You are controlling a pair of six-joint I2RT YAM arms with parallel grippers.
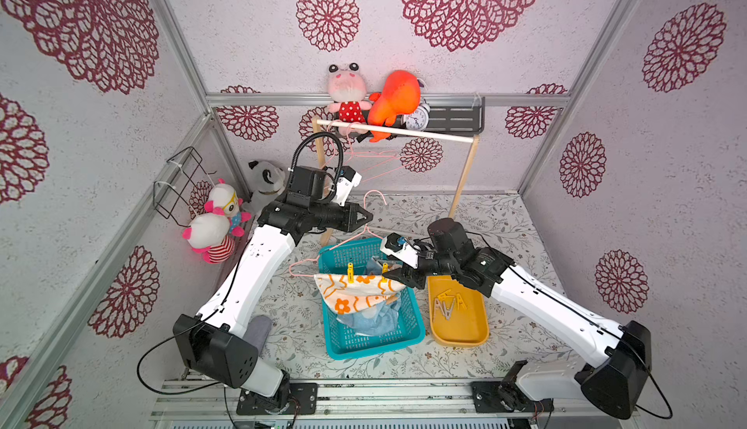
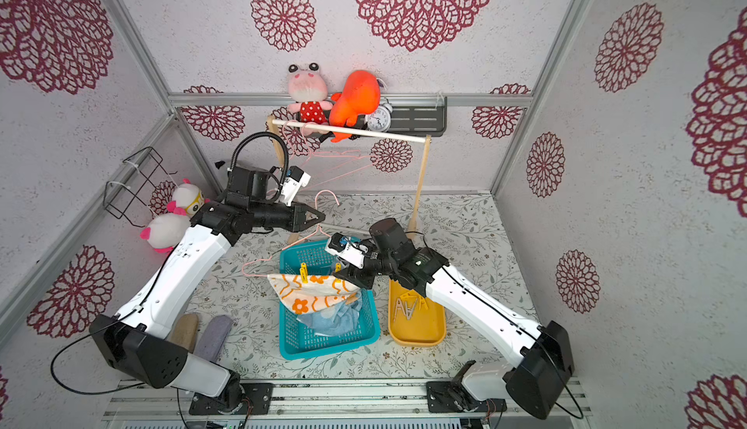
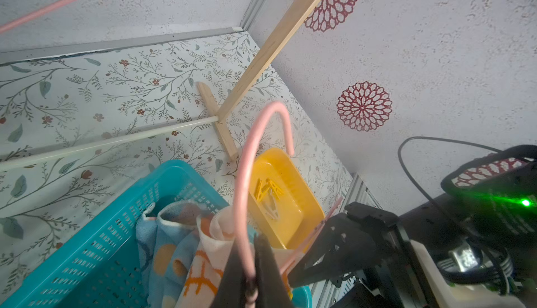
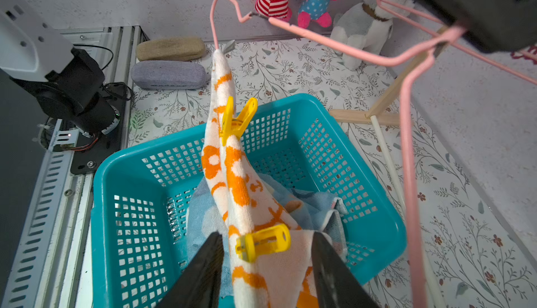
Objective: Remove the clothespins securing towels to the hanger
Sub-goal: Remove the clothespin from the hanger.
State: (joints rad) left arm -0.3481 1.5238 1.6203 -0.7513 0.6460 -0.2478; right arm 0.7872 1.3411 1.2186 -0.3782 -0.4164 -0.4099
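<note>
My left gripper [image 1: 366, 217] [image 3: 250, 251] is shut on the neck of a pink wire hanger [image 1: 347, 239] [image 4: 334, 45], holding it above the teal basket [image 1: 412, 326]. A white towel with orange prints [image 1: 351, 293] [image 4: 238, 181] is folded over the hanger's bar. Two yellow clothespins pinch it: the far clothespin [image 1: 350, 273] [image 4: 236, 120] and the near clothespin [image 1: 385, 268] [image 4: 263, 242]. My right gripper [image 1: 390, 275] [image 4: 267, 235] is open, one finger on each side of the near clothespin with gaps between. Light blue towels [image 1: 372, 319] [image 4: 313, 202] lie in the basket.
A yellow tray [image 1: 477, 326] right of the basket holds several loose clothespins [image 1: 446, 303]. Behind stands a wooden rack with a white rod [image 1: 396, 131] carrying more pink hangers [image 1: 364, 156]. Plush toys [image 1: 218, 220] sit at the left wall, and two cases [image 2: 212, 336] lie near my left arm's base.
</note>
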